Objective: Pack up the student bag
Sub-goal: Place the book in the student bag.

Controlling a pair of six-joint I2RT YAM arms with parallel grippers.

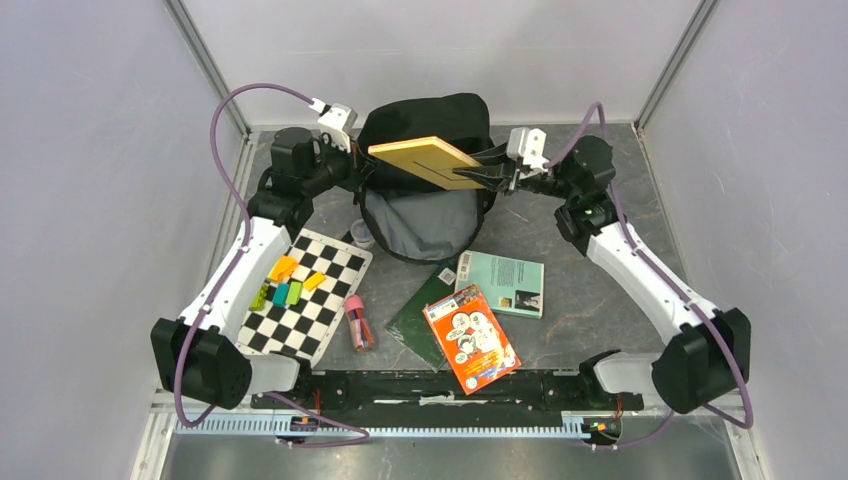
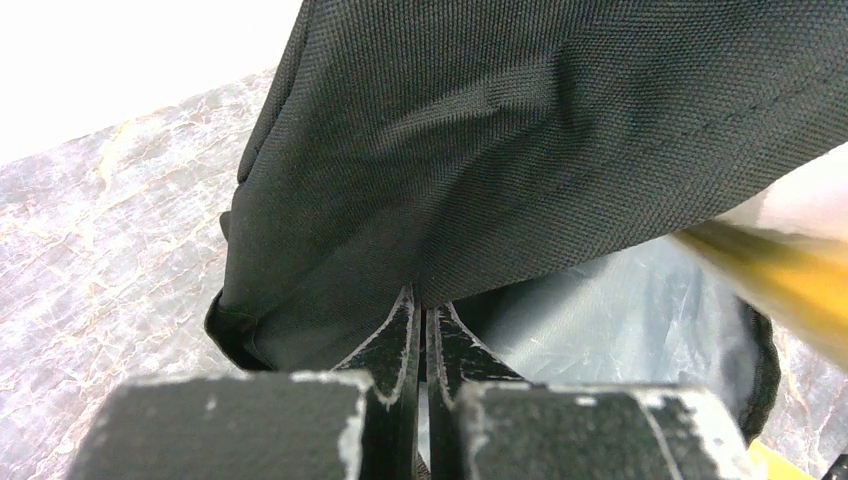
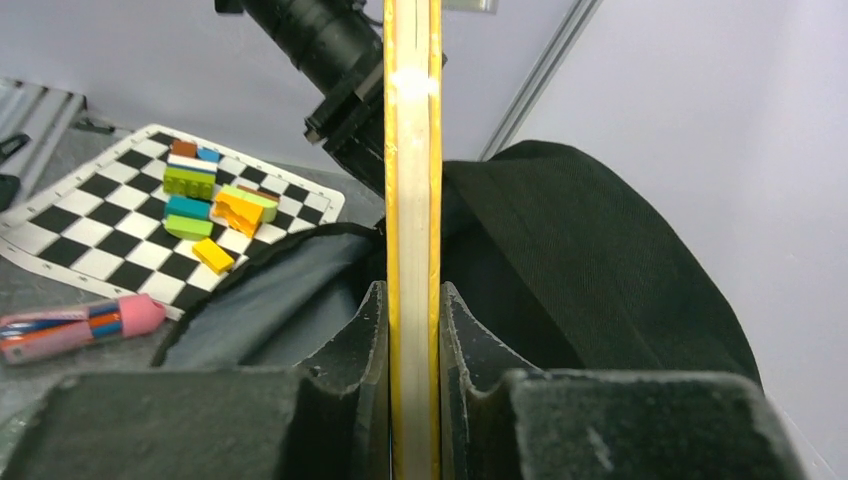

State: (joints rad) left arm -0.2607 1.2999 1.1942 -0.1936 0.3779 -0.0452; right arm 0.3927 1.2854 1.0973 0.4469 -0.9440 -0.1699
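**A:** Overhead first: the student bag [image 1: 440, 115] stands open at the far middle of the tabletop [image 1: 560, 225], grey lining showing. The right hand [image 1: 482, 176] holds a yellow book [image 1: 425, 160] over its mouth.

**B:** Nearer us lies an orange cartoon-covered book [image 1: 470, 337], its writing too small to read.

**A:** Left wrist: the left hand [image 2: 425, 325] is pinched together on the bag's black rim.

**B:** Right wrist: jaws clamped on the yellow book's edge, no readable title. The checkerboard [image 3: 90, 225] lies to the left.

No legible text; print on orange comic book [image 1: 470, 338] and teal book [image 1: 502, 283] covers too small.
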